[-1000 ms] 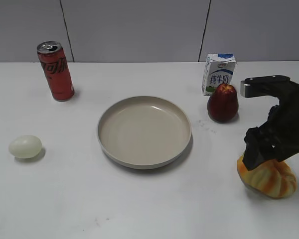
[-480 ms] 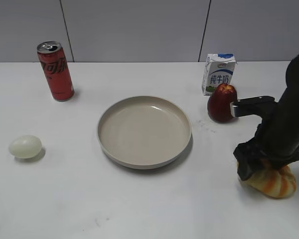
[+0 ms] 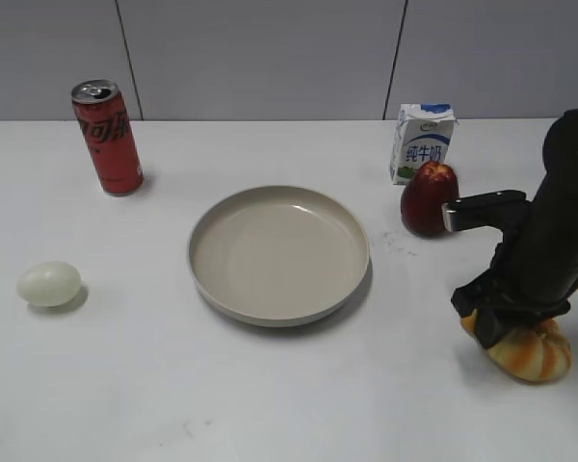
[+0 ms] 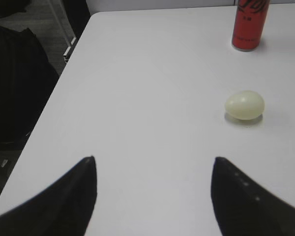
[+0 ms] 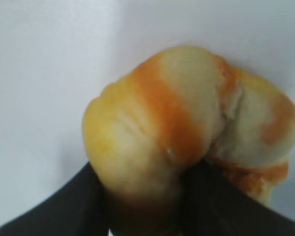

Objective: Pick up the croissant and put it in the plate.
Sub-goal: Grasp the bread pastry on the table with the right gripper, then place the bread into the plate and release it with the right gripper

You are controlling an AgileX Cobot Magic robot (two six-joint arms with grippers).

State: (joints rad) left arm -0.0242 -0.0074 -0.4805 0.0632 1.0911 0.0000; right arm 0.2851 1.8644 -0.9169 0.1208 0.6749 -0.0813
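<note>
The croissant, orange and cream striped, lies on the white table at the right front. My right gripper is down on its left top, jaws pressed around it. In the right wrist view the croissant fills the frame, with the dark jaws hugging its lower sides. The beige plate sits empty at the table's middle, well left of the croissant. My left gripper is open and empty over bare table near the left edge. It is out of the exterior view.
A dark red apple-like fruit and a milk carton stand just behind my right arm. A red can is at the back left, and also shows in the left wrist view. A pale egg lies at the left.
My right arm has swung left and lowered onto the croissant. The jaws have closed in on it, and it looks the same size and shape as before. The left gripper has not moved and is still open.
</note>
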